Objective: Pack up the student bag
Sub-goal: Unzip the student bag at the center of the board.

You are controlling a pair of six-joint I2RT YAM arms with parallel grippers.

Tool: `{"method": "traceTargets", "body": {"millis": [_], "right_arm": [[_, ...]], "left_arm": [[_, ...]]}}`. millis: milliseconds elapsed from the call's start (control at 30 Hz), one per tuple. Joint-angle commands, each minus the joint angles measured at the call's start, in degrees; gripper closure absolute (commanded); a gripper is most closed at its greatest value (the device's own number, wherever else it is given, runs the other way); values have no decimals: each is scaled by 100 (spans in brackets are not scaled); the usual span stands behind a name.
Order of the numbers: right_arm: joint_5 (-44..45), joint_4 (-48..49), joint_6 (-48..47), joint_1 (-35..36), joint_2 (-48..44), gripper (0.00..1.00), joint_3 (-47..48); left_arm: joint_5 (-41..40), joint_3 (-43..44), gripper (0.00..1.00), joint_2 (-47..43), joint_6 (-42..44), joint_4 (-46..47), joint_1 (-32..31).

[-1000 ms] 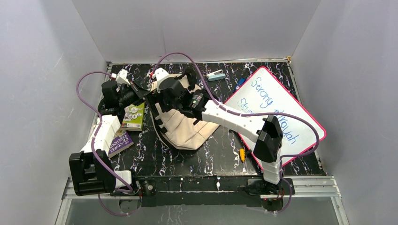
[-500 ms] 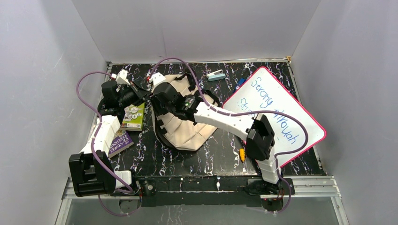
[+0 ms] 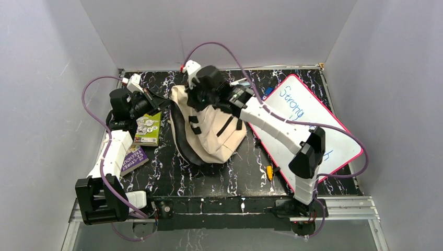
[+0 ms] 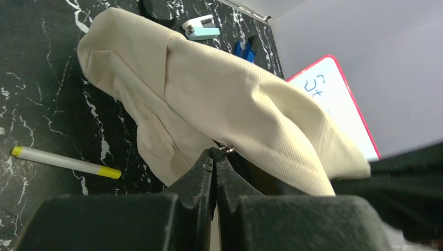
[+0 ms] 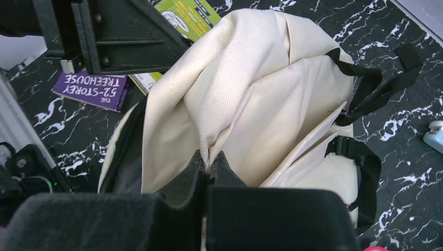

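Two books lie at the left of the table (image 3: 172,180): a purple book (image 3: 133,158) nearer my bases and a green book (image 3: 148,129) just beyond it. Both are close beside the student bag (image 3: 214,130), so I judge they are placed for a short trip inside once its mouth is open.

My left gripper (image 4: 214,156) is clenched on the bag's left rim, where a small metal zip pull (image 4: 226,149) shows at my fingertips. I judge that I hold this edge to anchor one side of the opening.

The bag sits slumped in the middle of the table, cream fabric uppermost, with a dark gap (image 5: 125,151) showing along its left side.

My right gripper (image 5: 208,157) is at the bag's far end, above the fabric. It is clamped on a raised fold of cream cloth, and the jaws are pressed together with the fold between them. Pulling this fold up and away from the pinned rim is, I judge, what spreads the mouth. The black straps (image 5: 365,86) hang loose on the bag's right flank, clear of both grips.

Further right, the pink-framed whiteboard (image 3: 313,123) lies flat with its near corner just beside the bag. A small stapler (image 4: 201,29) rests on the table beyond the bag.

Nothing I can see is inside the bag yet, so I judge the packing is at an early stage.
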Motion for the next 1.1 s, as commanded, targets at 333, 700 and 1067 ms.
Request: {"method": "traceTargets", "body": {"millis": [333,700,1067], "right_arm": [[-4293,-612,-1589,-1766,-507,100,982],[-6336,-440,-1497,-2086,-645,100,929],[-6869,-8,-1038,-2207,-782,100,910]], "left_arm": [[453,-9,100,-241,476,238,12],[697,-102,100,267,511,476,8],[286,-173,100,712,444,374,8]]}}
